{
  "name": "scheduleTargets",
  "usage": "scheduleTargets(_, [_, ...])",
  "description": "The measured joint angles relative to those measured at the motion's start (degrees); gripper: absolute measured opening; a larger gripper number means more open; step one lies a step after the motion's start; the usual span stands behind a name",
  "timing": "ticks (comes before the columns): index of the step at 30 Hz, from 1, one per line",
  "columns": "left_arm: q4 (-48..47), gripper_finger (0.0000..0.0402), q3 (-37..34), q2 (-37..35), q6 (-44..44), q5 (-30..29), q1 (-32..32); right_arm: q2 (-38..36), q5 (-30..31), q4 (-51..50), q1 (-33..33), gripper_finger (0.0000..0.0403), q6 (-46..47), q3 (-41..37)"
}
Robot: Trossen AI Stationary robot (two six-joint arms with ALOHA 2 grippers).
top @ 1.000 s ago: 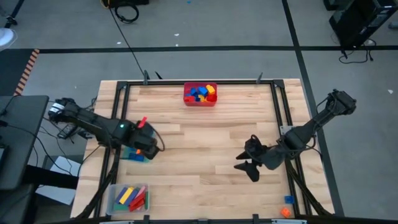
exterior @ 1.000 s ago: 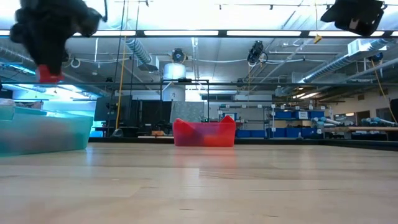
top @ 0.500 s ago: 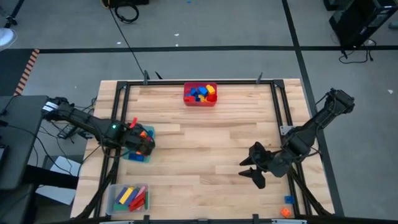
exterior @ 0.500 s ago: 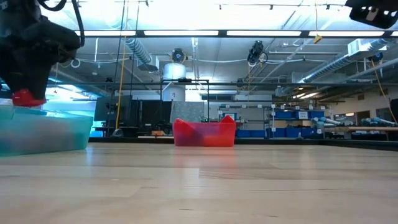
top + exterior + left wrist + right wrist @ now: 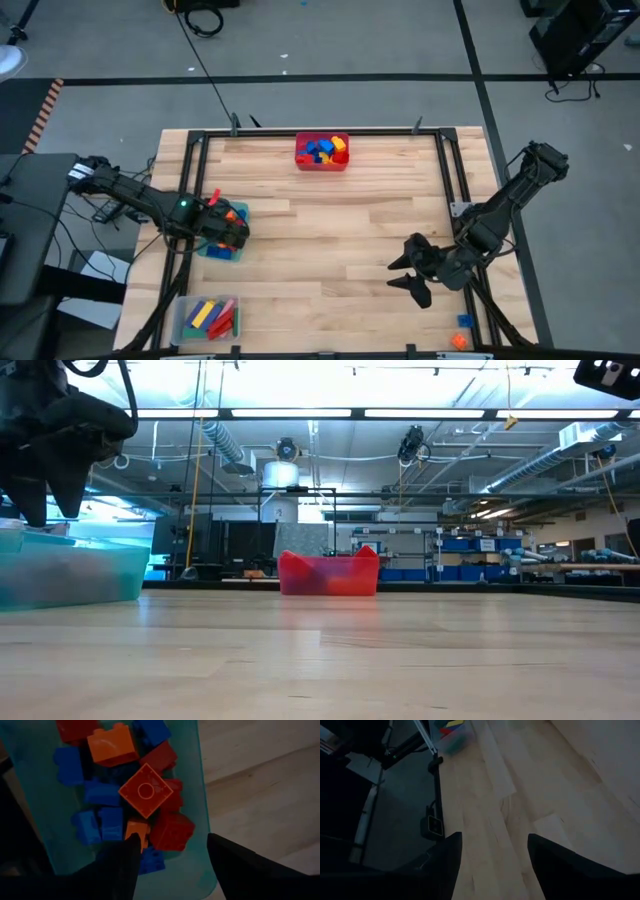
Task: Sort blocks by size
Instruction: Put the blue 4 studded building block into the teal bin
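My left gripper [image 5: 226, 228] hangs open just above the teal bin [image 5: 211, 249] at the table's left, pointing down; its fingers [image 5: 127, 862] hold nothing. In the bin below lie red, blue and orange blocks [image 5: 107, 795], with a square red block [image 5: 145, 790] on top of the pile. The low view shows the left gripper [image 5: 45, 500] over the teal bin's rim [image 5: 70, 545]. My right gripper [image 5: 412, 277] stands open above bare wood at the table's near right, and nothing shows between its fingers [image 5: 445, 865].
A red bin [image 5: 321, 152] with mixed blocks stands at the far edge's middle. A clear bin [image 5: 207, 318] with long blocks sits at the near left corner. Two small loose blocks [image 5: 462, 321] lie at the near right corner. Bare wood spans the table's middle.
My left gripper has come down over the teal bin with a small red block, rolling its wrist, then opened. The red block is no longer between its fingers. My right gripper has drifted toward the table's near right corner, staying open.
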Motion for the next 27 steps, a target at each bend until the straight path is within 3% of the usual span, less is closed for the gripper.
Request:
scheduleTargets(9, [-0.2,0.0237,1.3,0.0,1.6,-2.7,0.0,0.0,-0.7,0.0,-0.5,0.0245,-5.0,0.0])
scheduleTargets(16, [0.4,0.0237,4.3,0.0,3.2,-9.3,0.0,0.4,-7.9,-4.2,-4.3,0.0247,-4.8,0.1])
scheduleTargets(20, [0.4,0.0237,4.5,0.0,3.2,-12.2,0.0,5.0,-14.6,-14.1,-5.4,0.0247,-1.3,3.8])
scheduleTargets(27, [0.5,0.0237,4.5,0.0,3.2,-16.5,0.0,20.9,-29.1,-36.5,-5.4,0.0247,3.5,17.4])
